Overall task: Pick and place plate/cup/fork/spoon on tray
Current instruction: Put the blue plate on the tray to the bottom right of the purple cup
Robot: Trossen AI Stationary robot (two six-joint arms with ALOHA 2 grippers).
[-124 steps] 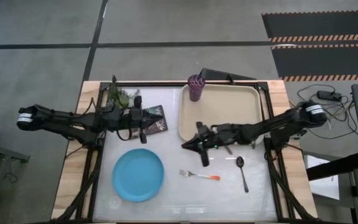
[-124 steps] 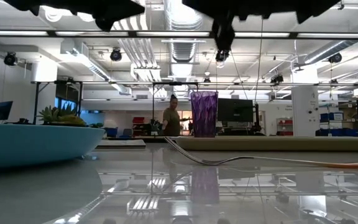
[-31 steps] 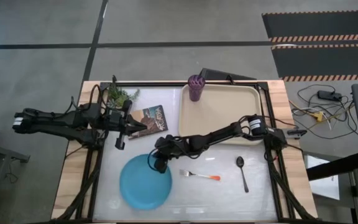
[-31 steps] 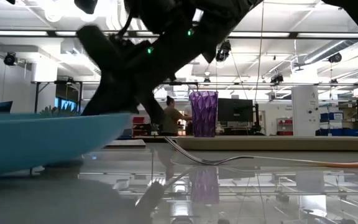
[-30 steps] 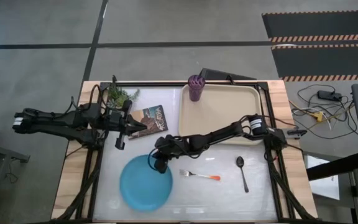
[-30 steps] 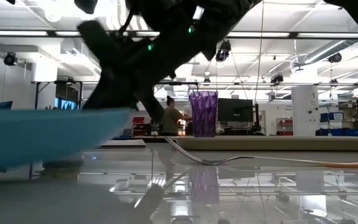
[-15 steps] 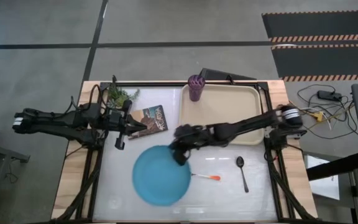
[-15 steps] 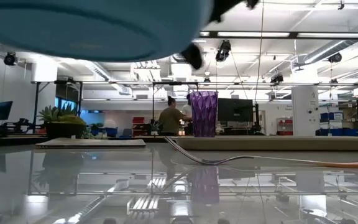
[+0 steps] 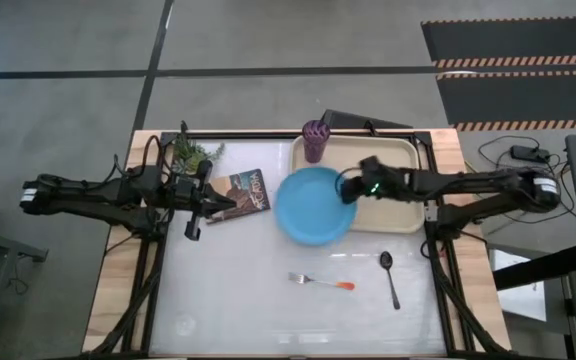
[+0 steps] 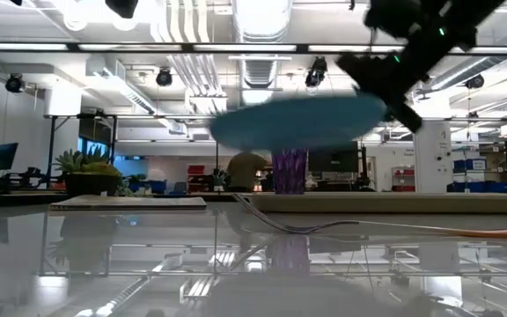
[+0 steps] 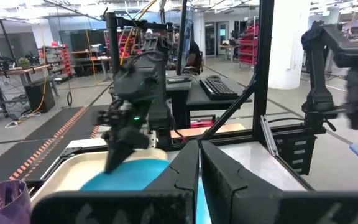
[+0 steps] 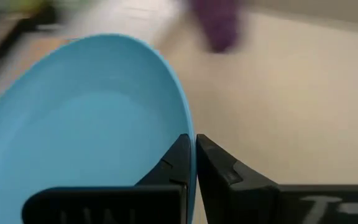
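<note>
Carrying the light-blue plate through the air, right hand clamped on its rim, fingers pinched together over the edge in the right wrist view. Lifted clear of the counter since a second ago, when the plate lay low on the left part of the white surface; now overlapping the left rim of the beige tray, roughly level and well above the counter in the low view. Means the pick is done and only the set-down on the tray is left for this item. Purple cup already standing at the tray's far left corner, close to the plate's path, so a knock looks possible. Fork and spoon lying untouched on the counter, near each other, well apart from the tray. Left hand parked beside the small picture book and the potted plant, fingers nearly together and holding nothing in its own wrist view. Hidden: the tray's left edge under the plate, and how far above the tray the plate hangs. Blurred: cup and tray in the right wrist view.
</note>
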